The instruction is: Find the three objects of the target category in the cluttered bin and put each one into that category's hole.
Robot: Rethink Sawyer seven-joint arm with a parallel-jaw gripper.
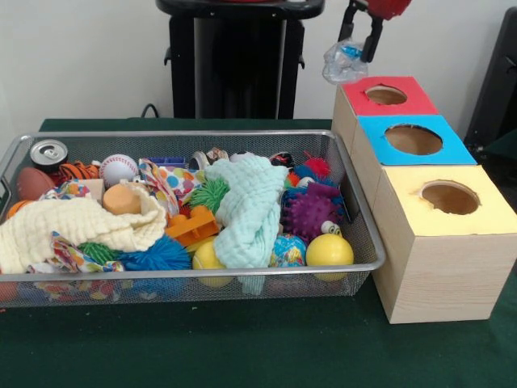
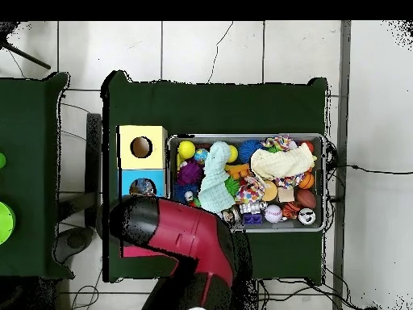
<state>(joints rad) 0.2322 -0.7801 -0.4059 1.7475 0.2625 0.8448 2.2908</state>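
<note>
We see a dark green cloth (image 1: pixel 242 347) covering the table, with a second green-covered table (image 2: pixel 28 161) to one side in the overhead view, a tiled floor (image 2: pixel 210 48) with cables (image 2: pixel 367 171) trailing across it, and a plain pale wall (image 1: pixel 89 56) behind

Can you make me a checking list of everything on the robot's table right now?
Surface: green cloth covers the table.
Job's things: mesh bin full of toys; three boxes with holes beside it, topped red, blue and yellow.
Clutter: mint cloth, cream cloth, purple spiky ball, yellow ball, baseball, can.
Gripper: gripper holds a crumpled clear plastic bottle above the red box.
Cables: a black cable behind the table.
Surroundings: white wall.
</note>
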